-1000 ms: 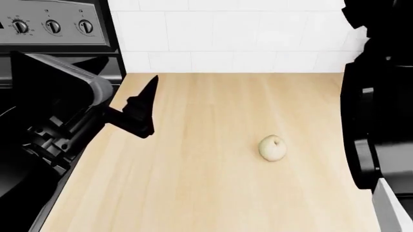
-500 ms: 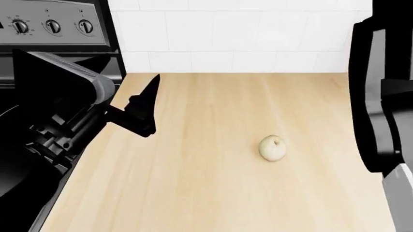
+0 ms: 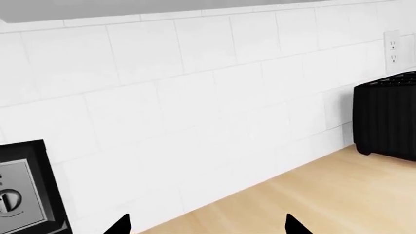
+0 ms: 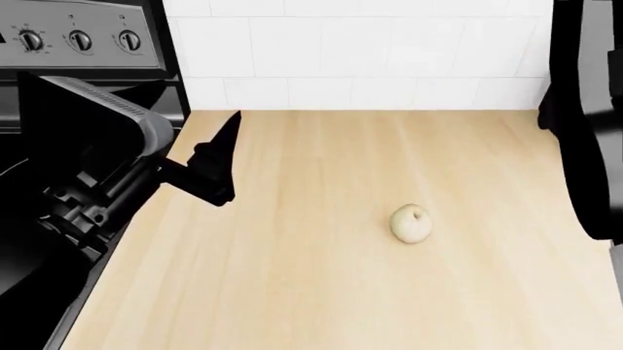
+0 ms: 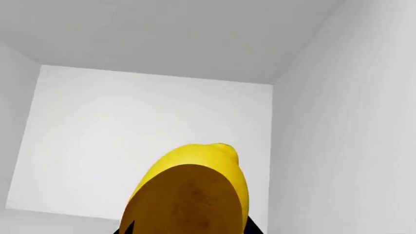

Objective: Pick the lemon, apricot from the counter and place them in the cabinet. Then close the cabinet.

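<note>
The pale beige apricot (image 4: 411,223) lies alone on the light wood counter (image 4: 311,292), right of centre. My left gripper (image 4: 219,164) hovers near the counter's left edge, well away from the apricot. It is open, with only counter and wall tiles showing between its fingertips (image 3: 120,225). In the right wrist view the bright yellow lemon (image 5: 195,190) fills the space between the jaws of my right gripper (image 5: 188,229), which is shut on it. Behind it are the white back and side walls of the cabinet (image 5: 149,112). In the head view both arms show, the right one at the right edge.
A stove with control knobs (image 4: 78,40) and a black stovetop (image 4: 29,240) borders the counter on the left. White tile wall (image 4: 360,58) runs along the back. A black toaster (image 3: 387,117) stands by the wall under an outlet (image 3: 392,51).
The right arm has slid further to the right edge of the head view, uncovering more of the counter. The left arm and the apricot have not moved.
</note>
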Motion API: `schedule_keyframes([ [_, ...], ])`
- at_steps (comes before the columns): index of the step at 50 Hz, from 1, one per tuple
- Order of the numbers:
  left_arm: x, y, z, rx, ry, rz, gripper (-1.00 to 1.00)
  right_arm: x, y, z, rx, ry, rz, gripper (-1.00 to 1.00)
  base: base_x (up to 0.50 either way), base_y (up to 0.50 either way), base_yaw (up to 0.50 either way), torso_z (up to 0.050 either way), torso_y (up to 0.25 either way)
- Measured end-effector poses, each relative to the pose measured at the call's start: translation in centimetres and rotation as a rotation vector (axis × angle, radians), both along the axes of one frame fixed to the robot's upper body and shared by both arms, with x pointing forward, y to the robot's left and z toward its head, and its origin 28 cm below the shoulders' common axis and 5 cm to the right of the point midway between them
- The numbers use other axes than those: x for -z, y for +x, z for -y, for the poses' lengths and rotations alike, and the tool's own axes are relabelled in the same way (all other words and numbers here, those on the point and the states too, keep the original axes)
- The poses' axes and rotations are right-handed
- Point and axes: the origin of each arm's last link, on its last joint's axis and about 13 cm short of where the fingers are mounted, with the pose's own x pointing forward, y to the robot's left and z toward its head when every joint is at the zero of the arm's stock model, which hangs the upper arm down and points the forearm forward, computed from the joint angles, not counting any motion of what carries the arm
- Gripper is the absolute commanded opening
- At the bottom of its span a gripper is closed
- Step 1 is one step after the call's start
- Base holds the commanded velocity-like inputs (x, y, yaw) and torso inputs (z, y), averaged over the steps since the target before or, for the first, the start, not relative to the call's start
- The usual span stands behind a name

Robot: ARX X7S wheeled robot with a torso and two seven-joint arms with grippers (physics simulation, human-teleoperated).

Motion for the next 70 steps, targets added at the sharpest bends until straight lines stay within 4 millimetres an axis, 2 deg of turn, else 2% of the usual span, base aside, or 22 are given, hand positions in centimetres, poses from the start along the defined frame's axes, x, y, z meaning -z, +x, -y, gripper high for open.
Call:
schedule_keyframes([
  [1, 0.0, 0.0, 0.0, 0.000, 0.000, 0.000, 1.00, 0.0, 0.0, 0.0, 0.003, 0.000, -0.004, 1.00, 0.00, 0.00, 0.00, 0.000, -0.015],
  [24, 0.0, -0.1, -0.1, -0.004, -0.002, 0.000, 1.00, -0.3, -0.1, 0.3, 0.041, -0.034, -0.030, 1.00, 0.00, 0.00, 0.00, 0.000, -0.002],
  [39, 0.2, -0.1, -0.1, -0.005, -0.004, -0.004, 1.00, 0.1, -1.1, 0.2, 0.034, -0.102, 0.083, 1.00, 0.00, 0.00, 0.00, 0.000, 0.000],
  [58, 0.5, 0.0, -0.1, -0.011, -0.007, -0.010, 1.00, 1.3, -4.1, -0.8, -0.153, -0.212, 0.308, 1.00, 0.00, 0.00, 0.00, 0.000, 0.000],
  [70, 0.8, 0.1, -0.2, -0.019, -0.007, -0.015, 1.00, 2.3, -5.8, -0.8, -0.346, -0.198, 0.457, 1.00, 0.00, 0.00, 0.00, 0.000, 0.000],
])
